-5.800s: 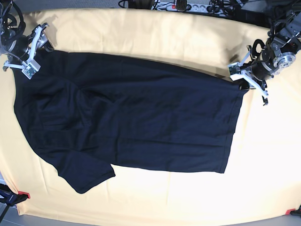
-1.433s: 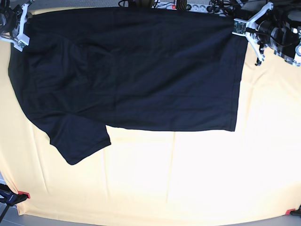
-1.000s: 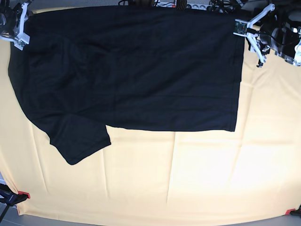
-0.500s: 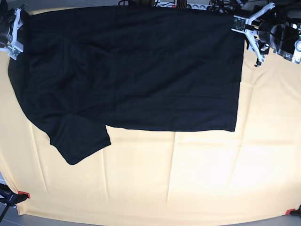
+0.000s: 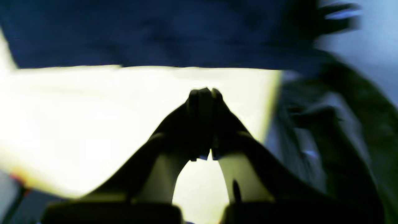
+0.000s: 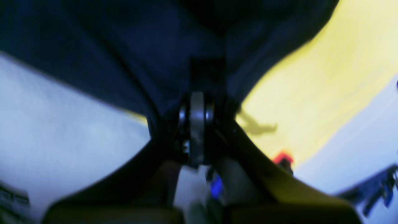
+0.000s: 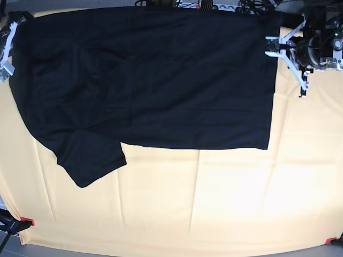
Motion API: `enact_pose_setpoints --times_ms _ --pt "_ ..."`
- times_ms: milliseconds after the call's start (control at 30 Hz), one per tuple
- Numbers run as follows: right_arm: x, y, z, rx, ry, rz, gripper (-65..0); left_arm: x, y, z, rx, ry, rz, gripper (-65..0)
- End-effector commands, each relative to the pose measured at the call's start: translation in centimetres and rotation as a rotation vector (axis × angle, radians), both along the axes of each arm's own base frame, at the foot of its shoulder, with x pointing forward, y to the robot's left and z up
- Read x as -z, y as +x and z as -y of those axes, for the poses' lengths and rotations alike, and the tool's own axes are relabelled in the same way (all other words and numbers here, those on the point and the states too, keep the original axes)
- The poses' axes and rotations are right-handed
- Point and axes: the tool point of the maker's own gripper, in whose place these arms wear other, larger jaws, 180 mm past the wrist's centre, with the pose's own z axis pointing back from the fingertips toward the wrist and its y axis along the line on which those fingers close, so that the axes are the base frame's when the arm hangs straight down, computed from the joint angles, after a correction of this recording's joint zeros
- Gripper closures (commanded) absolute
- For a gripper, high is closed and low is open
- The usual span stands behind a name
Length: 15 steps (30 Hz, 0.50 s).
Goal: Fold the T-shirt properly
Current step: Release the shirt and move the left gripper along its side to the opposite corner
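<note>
1. The T-shirt (image 7: pixel 144 80) lies flat on the yellow cloth (image 7: pixel 214 203) that covers the surface, filling the far half, with its top edge running along the far edge of the cloth
2. We judge the task to be at an early stage: the shirt looks spread out or perhaps folded once along its length, with a straight lower edge, a straight hem on the right of the base view and one sleeve (image 7: pixel 88 160) sticking out toward the near left
3. What is left, as we read it: tucking that sleeve in and folding the body across into a compact rectangle
4. The left end effector (image 7: pixel 292 53) sits at the far right corner of the base view, just beside the shirt's hem; in its wrist view (image 5: pixel 202 99) the fingers are pressed together over bare yellow cloth, with the shirt's edge (image 5: pixel 140 46) beyond the tips, so we see nothing clamped in it
5. The right end effector (image 7: pixel 6 45) is at the far left edge of the base view, at the shirt's shoulder corner and mostly cut off by the frame
6. In its wrist view (image 6: pixel 196 105) the fingers are together with dark fabric (image 6: pixel 124 46) bunched round and above them; the blur keeps us from telling whether cloth is pinched between them
</note>
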Motion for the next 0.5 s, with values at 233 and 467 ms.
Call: enact_pose_setpoints --times_ms 233,467 --pt "-2.6 4.6 1.5 0.019 -0.085 0.243 0.0 -5.4 8.8 -0.4 -0.132 -0.037 0.559 0.0" --pt "-6.4 9.7 0.8 0.009 -0.044 0.476 0.0 -7.0 13.0 -1.8 -0.338 -0.146 0.729 0.0"
